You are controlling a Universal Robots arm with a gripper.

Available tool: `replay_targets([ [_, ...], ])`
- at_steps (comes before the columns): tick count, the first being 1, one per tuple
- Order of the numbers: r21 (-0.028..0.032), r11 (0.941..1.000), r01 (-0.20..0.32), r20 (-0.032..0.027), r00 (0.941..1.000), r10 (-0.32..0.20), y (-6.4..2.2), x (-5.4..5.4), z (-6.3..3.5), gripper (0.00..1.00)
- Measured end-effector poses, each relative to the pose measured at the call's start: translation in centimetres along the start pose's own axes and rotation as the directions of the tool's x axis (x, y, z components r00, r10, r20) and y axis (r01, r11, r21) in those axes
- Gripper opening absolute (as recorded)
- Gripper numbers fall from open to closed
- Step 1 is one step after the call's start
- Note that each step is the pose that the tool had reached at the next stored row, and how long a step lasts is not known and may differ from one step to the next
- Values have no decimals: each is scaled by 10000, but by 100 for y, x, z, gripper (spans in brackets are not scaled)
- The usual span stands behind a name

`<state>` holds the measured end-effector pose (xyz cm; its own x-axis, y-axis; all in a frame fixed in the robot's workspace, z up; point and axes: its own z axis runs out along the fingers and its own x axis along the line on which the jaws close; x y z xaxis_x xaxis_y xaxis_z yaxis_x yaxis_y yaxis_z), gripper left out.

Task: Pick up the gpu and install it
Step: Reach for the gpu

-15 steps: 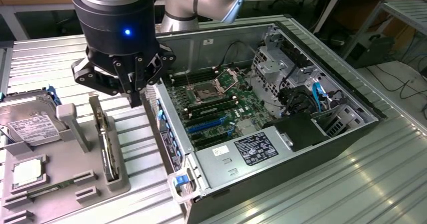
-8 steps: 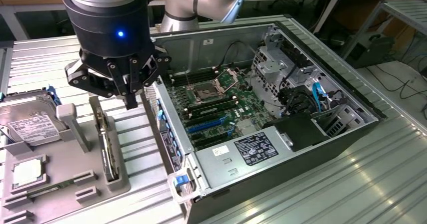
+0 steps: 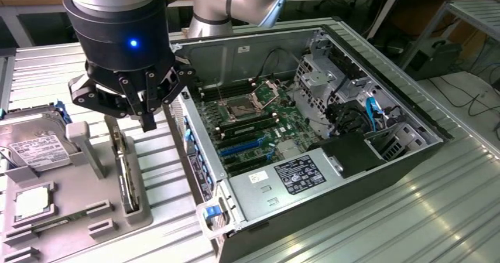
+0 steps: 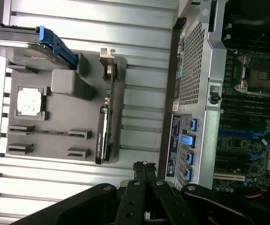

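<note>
"Hovering where, that black linkage-fingered claw (image 3: 147, 124)?"

"Over the slatted metal bench (image 3: 437, 216), in the strip between the grey moulded parts holder (image 3: 82, 187) and the computer case. It is near the gpu but off to one side of it, not above it. Its fingers (image 4: 138, 169) are pressed together tip to tip, with nothing between them."

"And the gpu itself?"

"The thin dark gpu (image 3: 125, 178), a flat card with a silvery bracket at one end, stands on its long edge in the holder's slot, untouched. The same holder carries the boxy silver hard drive with the white label (image 3: 31, 149) and the small square silver CPU chip (image 3: 31, 200)."

"Where would it go?"

"The open dark computer case (image 3: 336, 207) lies on its side at the exterior view's right of the holder. Its green motherboard (image 3: 266, 119) is exposed, and the blue expansion slots (image 3: 238, 149) look vacant."

"So the step in hand is the approach to the pick. How is it done well?"

"By my judgement, the jaws must part before they reach the card, wide enough for its thickness. They should be turned so the pads face its flat sides, not its ends. Centring near the middle of the upper edge would let the card hang level. A descent in line with the slot matters too, because a slanted entry could wedge the board against the holder's walls."
</note>
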<state>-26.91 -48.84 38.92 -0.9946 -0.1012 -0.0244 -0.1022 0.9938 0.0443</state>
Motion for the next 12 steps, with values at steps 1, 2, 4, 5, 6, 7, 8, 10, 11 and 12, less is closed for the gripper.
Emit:
replay_targets([
  [1, -1, 10000, 15, 0, 10000, -15, -4, 7, 1, 11],
  [2, -1, 10000, 27, -1, 10000, -27, -7, 13, 0, 11],
  [4, -2, 10000, 50, -2, 10000, -50, -12, 25, 1, 11],
  [5, -2, 10000, 60, -2, 10000, -60, -15, 33, 1, 11],
  [6, -2, 10000, 71, -3, 10000, -71, -18, 42, 1, 11],
  [7, -3, 10000, 83, -3, 10000, -83, -21, 51, 1, 11],
  [8, -2, 10000, 95, -4, 10000, -95, -24, 61, 0, 11],
  [10, -2, 9999, 117, -6, 9999, -117, -31, 81, 0, 11],
  [11, -3, 9999, 128, -6, 9999, -128, -35, 90, 0, 11],
  [12, -4, 9999, 139, -6, 9999, -139, -39, 100, 1, 11],
])
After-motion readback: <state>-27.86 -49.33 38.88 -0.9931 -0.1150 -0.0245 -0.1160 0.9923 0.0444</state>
